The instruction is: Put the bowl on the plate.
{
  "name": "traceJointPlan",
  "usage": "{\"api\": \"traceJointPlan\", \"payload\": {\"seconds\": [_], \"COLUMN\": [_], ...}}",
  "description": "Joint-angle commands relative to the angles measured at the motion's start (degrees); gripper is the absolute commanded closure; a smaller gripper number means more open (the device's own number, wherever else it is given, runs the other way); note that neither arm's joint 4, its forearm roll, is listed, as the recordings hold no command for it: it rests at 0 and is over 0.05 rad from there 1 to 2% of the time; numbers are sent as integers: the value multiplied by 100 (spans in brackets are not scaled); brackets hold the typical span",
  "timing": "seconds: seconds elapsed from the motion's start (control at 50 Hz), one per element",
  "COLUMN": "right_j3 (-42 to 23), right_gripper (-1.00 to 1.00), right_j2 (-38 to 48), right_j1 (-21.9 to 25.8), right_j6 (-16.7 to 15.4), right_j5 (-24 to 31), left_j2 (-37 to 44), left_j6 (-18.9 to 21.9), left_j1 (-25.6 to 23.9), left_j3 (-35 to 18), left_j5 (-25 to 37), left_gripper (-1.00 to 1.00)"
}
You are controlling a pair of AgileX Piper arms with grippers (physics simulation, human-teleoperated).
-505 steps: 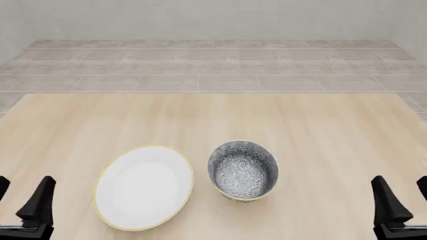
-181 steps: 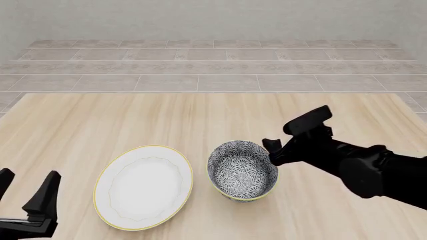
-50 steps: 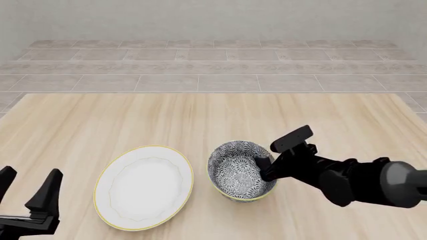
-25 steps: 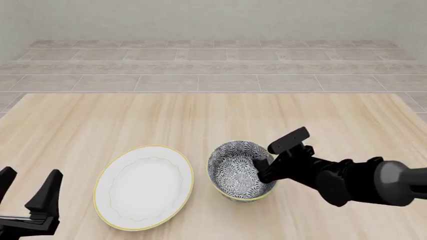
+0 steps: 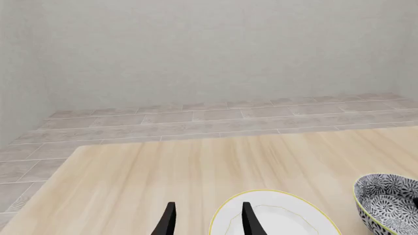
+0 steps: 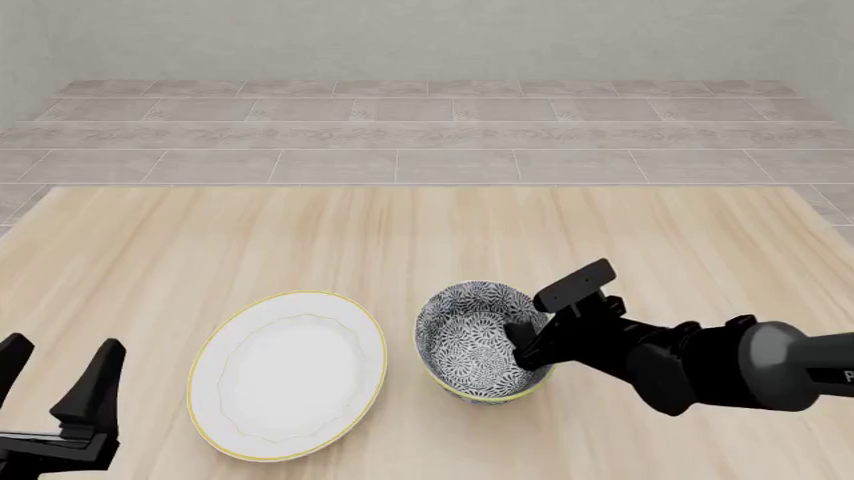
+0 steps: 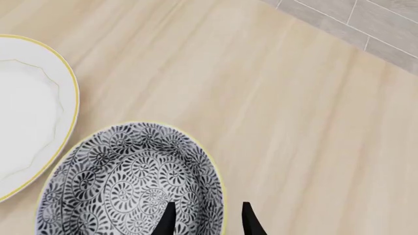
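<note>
The black-and-white patterned bowl [image 6: 470, 335] stands upright on the table, just right of the white plate [image 6: 288, 372] with the thin yellow rim. My right gripper [image 6: 531, 345] is open at the bowl's right side. In the right wrist view its two fingers straddle the rim of the bowl [image 7: 124, 186], one inside and one outside, with the plate [image 7: 26, 122] beside it. Whether the fingers touch the rim cannot be told. My left gripper [image 6: 60, 352] is open and empty at the near left corner. Its wrist view shows the plate [image 5: 281, 220] and the bowl [image 5: 388, 196] ahead.
The pale wooden table [image 6: 400, 240] holds only the plate and the bowl. A grey tiled floor [image 6: 427, 140] and a plain wall lie beyond its far edge.
</note>
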Motion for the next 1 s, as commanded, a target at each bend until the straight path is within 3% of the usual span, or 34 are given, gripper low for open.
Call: {"api": "traceJointPlan", "payload": {"seconds": [0.02, 0.44, 0.46, 0.86, 1.0], "right_j3": [8, 70, 79, 197, 36], "right_gripper": [-100, -100, 100, 100, 100], "right_j2": [64, 155, 100, -475, -895], "right_j1": [0, 2, -129, -2, 49], "right_j6": [19, 21, -11, -122, -25], "right_j5": [-48, -221, -234, -78, 346], "left_j2": [26, 65, 50, -11, 23], "left_j6": [7, 18, 17, 27, 36], "left_j1": [0, -2, -2, -11, -15], "left_j3": [0, 2, 2, 1, 3], "left_j5": [-22, -47, -33, 38, 0], "left_gripper": [-100, -100, -100, -100, -100]}}
